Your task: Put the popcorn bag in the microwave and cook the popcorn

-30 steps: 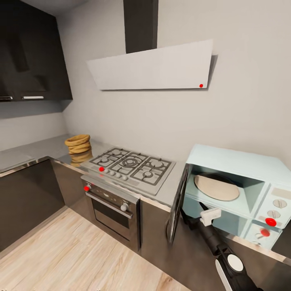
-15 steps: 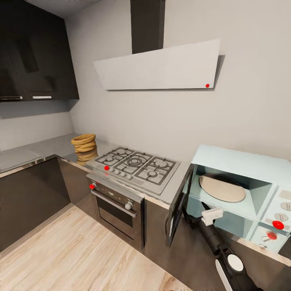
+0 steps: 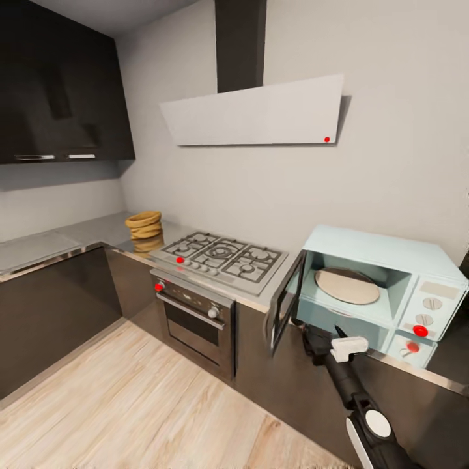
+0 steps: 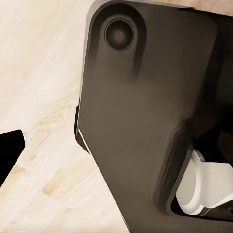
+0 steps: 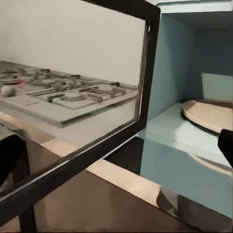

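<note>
Microwave [image 3: 384, 286] door [image 3: 285, 309] hangs open; popcorn bag [image 3: 145, 230] upright.

Camera pulled back — microwave [image 3: 384, 286], popcorn bag [image 3: 144, 226] show smaller.

Grey steel countertop [image 3: 78, 229] runs along two walls, meeting at a corner. On it: popcorn bag [image 3: 144, 225] near the corner, gas hob [image 3: 225, 255] set in beside it, microwave [image 3: 384, 290] at the far end, door open.
</note>
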